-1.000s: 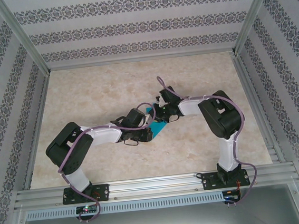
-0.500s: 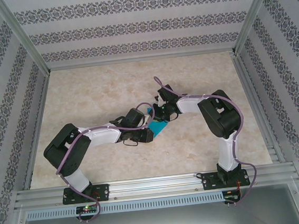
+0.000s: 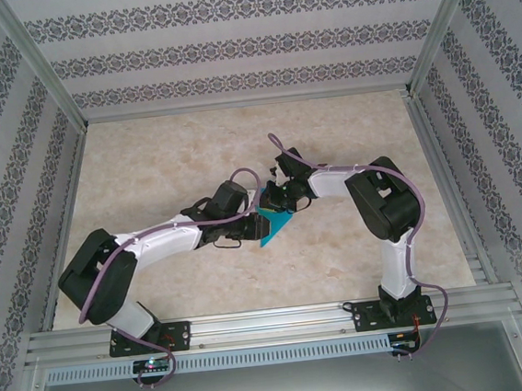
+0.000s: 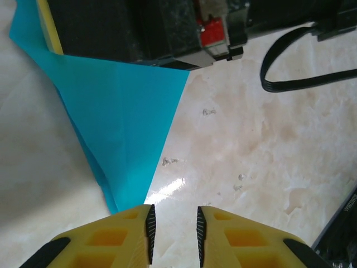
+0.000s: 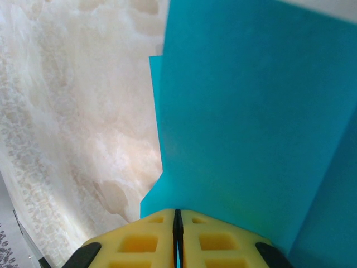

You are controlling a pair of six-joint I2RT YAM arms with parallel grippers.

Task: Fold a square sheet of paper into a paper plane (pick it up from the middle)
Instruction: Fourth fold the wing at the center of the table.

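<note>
left gripper (image 4: 174, 229): jaws apart, nothing betw them, bare table (image 4: 268, 145) shows thru the gap. sits just beside the tip of the paper plane (image 4: 122, 123), no contact afaict.
why left sits there: prob lined up on the pointed end to take or press it next. my read, not seen.
plane location: mid-table, betw the two grippers, wide end tucked under the right gripper (image 5: 177, 223).
plane shape: teal, narrow triangle, one sharp tip, crease down the middle. a 2nd layer peeks out along one edge in left wrist cam.
plane pointing: top cam, tip aims at the near edge, slightly toward the left arm's side. wide end faces far/right.
long axis: diagonal, far-right to near-left, roughly along the line from right gripper to left gripper.
on table or lifted: grey shadow beside it in left wrist cam suggests the wide end is raised off the surface. whether the tip touches the table: cant tell.
right gripper state: clamped tight on the wide end, fingers meet w/ only the paper betw them.
why right holds there: prob anchors the back so the folds dont spring open, and leaves the tip free for the other arm. judgement.
risk: single pinch on thin paper, could pivot or sag if nudged.
</note>
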